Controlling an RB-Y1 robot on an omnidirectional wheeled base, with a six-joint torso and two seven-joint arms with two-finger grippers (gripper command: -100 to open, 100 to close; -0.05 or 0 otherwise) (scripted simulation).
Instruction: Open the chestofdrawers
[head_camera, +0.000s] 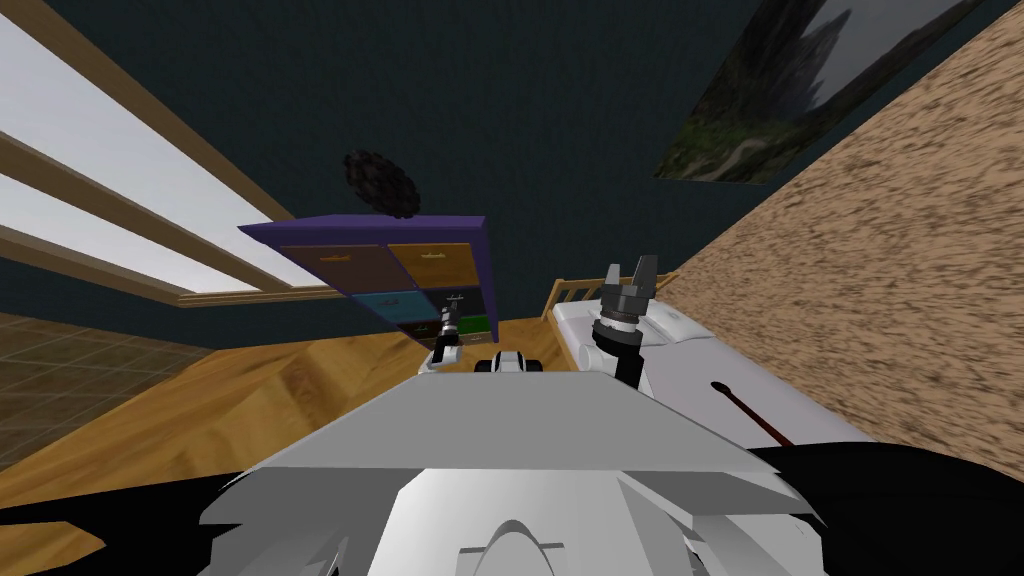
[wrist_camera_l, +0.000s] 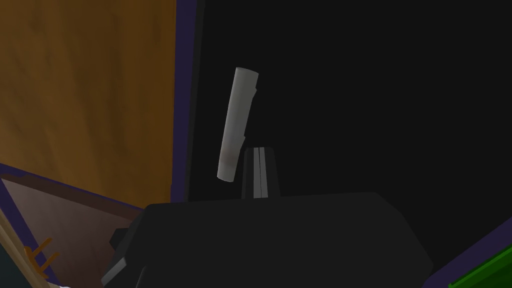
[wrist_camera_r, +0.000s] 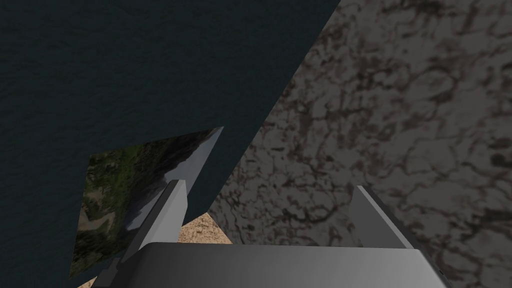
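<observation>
Chest (head_camera: 365, 228) not opened yet: left gripper (wrist_camera_l: 258, 172) pressed together just beside handle (wrist_camera_l: 237, 125) of dark drawer (head_camera: 466, 299); right gripper (wrist_camera_r: 270, 186) spread, idle.

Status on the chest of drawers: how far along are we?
Done: the approach. The left end effector is at the purple chest of drawers, facing its dark drawer front. In hand: its fingers stand shut beside the light grey handle, not around it. Left: grip the handle and pull; in the head view no drawer looks pulled out. The right end effector is raised and open.
</observation>
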